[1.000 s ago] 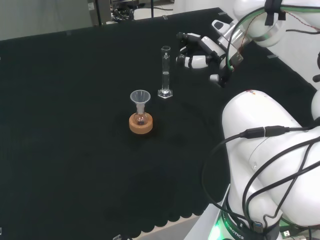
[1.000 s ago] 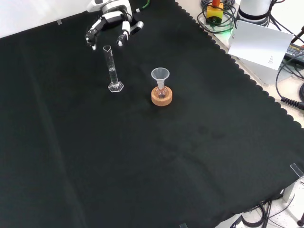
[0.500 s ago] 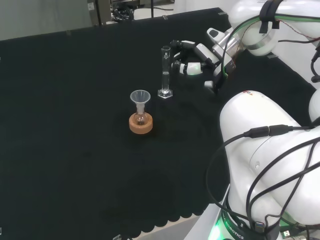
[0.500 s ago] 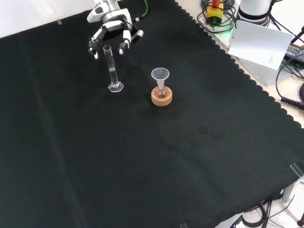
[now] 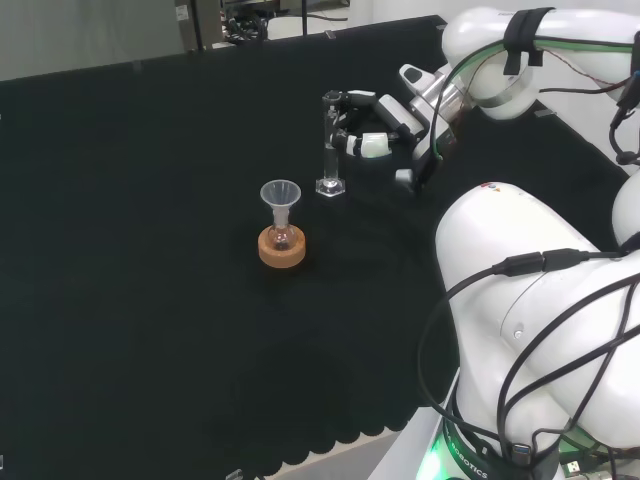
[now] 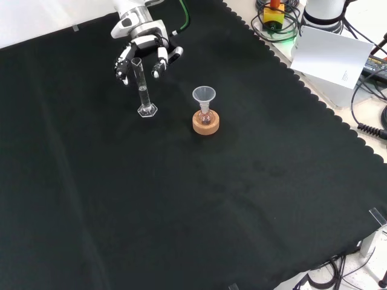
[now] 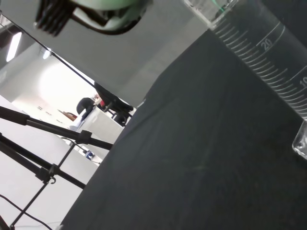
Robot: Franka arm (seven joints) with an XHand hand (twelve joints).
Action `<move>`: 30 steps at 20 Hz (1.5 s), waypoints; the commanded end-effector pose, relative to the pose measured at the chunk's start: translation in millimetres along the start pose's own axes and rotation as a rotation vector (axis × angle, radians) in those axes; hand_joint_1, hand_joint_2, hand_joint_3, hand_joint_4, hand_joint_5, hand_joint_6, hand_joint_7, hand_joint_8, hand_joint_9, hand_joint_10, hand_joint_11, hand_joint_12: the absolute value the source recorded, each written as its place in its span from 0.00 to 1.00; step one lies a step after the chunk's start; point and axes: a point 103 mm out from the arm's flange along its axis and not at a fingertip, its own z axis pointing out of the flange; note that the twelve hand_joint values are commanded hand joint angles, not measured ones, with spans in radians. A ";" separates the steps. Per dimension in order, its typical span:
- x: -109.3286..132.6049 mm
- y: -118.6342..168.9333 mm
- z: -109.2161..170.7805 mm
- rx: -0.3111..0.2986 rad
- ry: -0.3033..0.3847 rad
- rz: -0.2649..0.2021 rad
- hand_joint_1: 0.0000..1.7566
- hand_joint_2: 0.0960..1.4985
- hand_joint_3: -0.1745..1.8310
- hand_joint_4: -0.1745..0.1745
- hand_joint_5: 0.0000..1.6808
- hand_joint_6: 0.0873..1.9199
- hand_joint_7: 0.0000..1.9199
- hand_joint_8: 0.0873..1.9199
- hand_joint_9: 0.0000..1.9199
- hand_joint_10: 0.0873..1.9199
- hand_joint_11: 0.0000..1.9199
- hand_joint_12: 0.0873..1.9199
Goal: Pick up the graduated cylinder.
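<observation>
The hand (image 6: 144, 48) is reaching in sideways with fingers spread and partly curled on either side of the cylinder (image 6: 143, 88), not yet closing on it. Standing upright on the worktop (image 6: 181, 199) between those fingers, the cylinder is looking light, slippery, breakable and tippy, so mid-tube is probably the best hold.

In the wrist view the graduated cylinder (image 7: 268, 52) is cut off at both ends by the frame edges. Beside it, a blurred piece of the hand (image 7: 91, 12) is cropped; whether fingers touch the cylinder cannot be told
</observation>
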 end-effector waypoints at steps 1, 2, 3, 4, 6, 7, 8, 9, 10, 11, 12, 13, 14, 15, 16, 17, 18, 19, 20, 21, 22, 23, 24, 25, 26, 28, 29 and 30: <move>-1.8 4.4 10.5 -0.033 0.039 -0.025 0.54 0.38 0.39 0.59 0.39 0.01 0.30 0.24 0.44 0.19 0.30 0.61; -1.6 5.0 11.5 -0.037 0.045 -0.028 0.54 0.38 0.39 0.59 0.40 0.01 0.31 0.24 0.45 0.18 0.30 0.61; -1.6 5.6 12.6 -0.038 0.047 -0.029 0.54 0.38 0.39 0.59 0.40 0.01 0.31 0.24 0.45 0.18 0.31 0.60; -1.5 6.3 14.0 -0.035 0.048 -0.031 0.55 0.38 0.39 0.59 0.40 0.02 0.32 0.24 0.46 0.17 0.31 0.60; -2.1 7.1 16.8 -0.035 0.053 -0.032 0.55 0.38 0.39 0.59 0.40 0.02 0.32 0.24 0.46 0.17 0.32 0.60; -2.7 7.4 19.1 -0.034 0.050 -0.030 0.55 0.38 0.39 0.59 0.40 0.02 0.32 0.24 0.46 0.17 0.32 0.60; -3.4 7.4 20.8 -0.034 0.052 -0.029 0.55 0.38 0.39 0.59 0.41 0.02 0.32 0.24 0.46 0.17 0.32 0.60; -4.2 7.3 22.2 -0.035 0.056 -0.027 0.55 0.38 0.39 0.59 0.41 0.02 0.33 0.24 0.46 0.16 0.32 0.59; -5.3 7.0 23.3 -0.036 0.058 -0.026 0.56 0.38 0.39 0.59 0.41 0.02 0.33 0.24 0.46 0.16 0.32 0.59; -6.4 6.5 24.3 -0.036 0.062 -0.025 0.56 0.38 0.39 0.59 0.41 0.03 0.33 0.24 0.47 0.16 0.33 0.59; -7.5 6.1 25.2 -0.035 0.065 -0.023 0.56 0.38 0.39 0.58 0.41 0.03 0.33 0.24 0.47 0.16 0.33 0.59; -8.5 5.6 26.0 -0.035 0.065 -0.021 0.56 0.38 0.39 0.58 0.42 0.03 0.33 0.23 0.47 0.15 0.33 0.58; -9.5 5.1 26.5 -0.035 0.067 -0.019 0.57 0.38 0.39 0.58 0.42 0.04 0.33 0.23 0.47 0.15 0.34 0.58; -11.0 4.1 24.8 -0.038 0.074 -0.017 0.57 0.38 0.39 0.58 0.42 0.04 0.33 0.23 0.47 0.15 0.34 0.58; -11.7 3.7 24.5 -0.039 0.077 -0.016 0.57 0.38 0.39 0.58 0.42 0.04 0.33 0.23 0.47 0.15 0.34 0.58; -12.2 3.4 24.4 -0.040 0.080 -0.016 0.57 0.39 0.39 0.58 0.42 0.04 0.33 0.23 0.48 0.15 0.35 0.58; -12.5 3.3 24.6 -0.038 0.079 -0.015 0.57 0.39 0.39 0.57 0.42 0.04 0.33 0.23 0.48 0.15 0.35 0.58; -12.8 2.9 25.1 -0.038 0.079 -0.015 0.57 0.39 0.39 0.57 0.42 0.04 0.33 0.23 0.48 0.15 0.35 0.57; -13.1 2.6 26.0 -0.035 0.079 -0.014 0.57 0.39 0.39 0.57 0.42 0.05 0.33 0.23 0.48 0.14 0.35 0.57; -13.1 2.4 27.1 -0.035 0.077 -0.013 0.57 0.39 0.39 0.57 0.42 0.05 0.33 0.23 0.49 0.14 0.36 0.57; -13.6 2.1 28.1 -0.034 0.080 -0.013 0.57 0.39 0.39 0.57 0.42 0.05 0.33 0.23 0.49 0.14 0.36 0.56; -14.3 2.2 29.7 -0.032 0.082 -0.013 0.58 0.39 0.39 0.57 0.41 0.06 0.33 0.23 0.49 0.13 0.36 0.56; -14.5 2.6 31.6 -0.030 0.083 -0.014 0.58 0.39 0.39 0.57 0.41 0.06 0.34 0.23 0.49 0.13 0.36 0.56; -14.6 3.1 33.3 -0.031 0.084 -0.013 0.58 0.39 0.39 0.57 0.41 0.07 0.34 0.23 0.49 0.12 0.36 0.56; -14.9 3.4 35.1 -0.030 0.084 -0.013 0.58 0.39 0.39 0.57 0.41 0.07 0.33 0.23 0.50 0.12 0.36 0.56; -16.1 3.8 37.9 -0.029 0.087 -0.013 0.58 0.39 0.39 0.56 0.41 0.07 0.33 0.23 0.50 0.12 0.37 0.56; -17.8 2.7 35.2 -0.034 0.093 -0.012 0.58 0.39 0.39 0.56 0.41 0.07 0.33 0.23 0.50 0.12 0.37 0.56; -18.4 2.4 34.7 -0.037 0.094 -0.010 0.58 0.39 0.39 0.56 0.40 0.07 0.33 0.23 0.50 0.12 0.37 0.56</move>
